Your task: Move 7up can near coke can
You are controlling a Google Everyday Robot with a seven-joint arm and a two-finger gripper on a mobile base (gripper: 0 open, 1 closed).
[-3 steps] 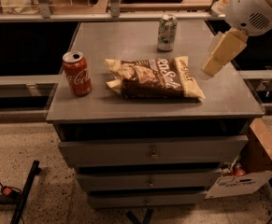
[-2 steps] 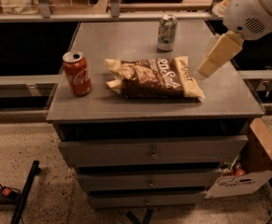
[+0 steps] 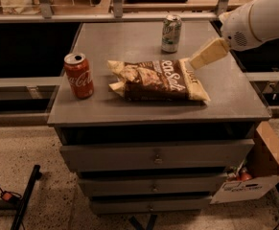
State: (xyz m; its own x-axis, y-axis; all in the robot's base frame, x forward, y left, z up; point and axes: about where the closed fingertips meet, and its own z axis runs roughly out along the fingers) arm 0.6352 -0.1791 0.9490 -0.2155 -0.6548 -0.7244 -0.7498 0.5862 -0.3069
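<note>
Cream wedge-shaped pincer [image 3: 197, 62] — grip unreadable — over crinkly chip bag [image 3: 158, 80], near cylindrical metal 7up can [image 3: 170, 33]

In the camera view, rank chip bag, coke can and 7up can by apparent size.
1. chip bag.
2. coke can, though it stands nearer the camera.
3. 7up can; the two may match.
The gripper hangs by the bag's right end.

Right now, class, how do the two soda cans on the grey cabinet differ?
Colour: the slim silver-green 7up can is pale; the red coke can carries white script. Place: the 7up can stands at the rear, the coke can front-left. The gripper hovers nearer the 7up can than the coke can. Both stand upright, equal in size, silver-topped.
</note>
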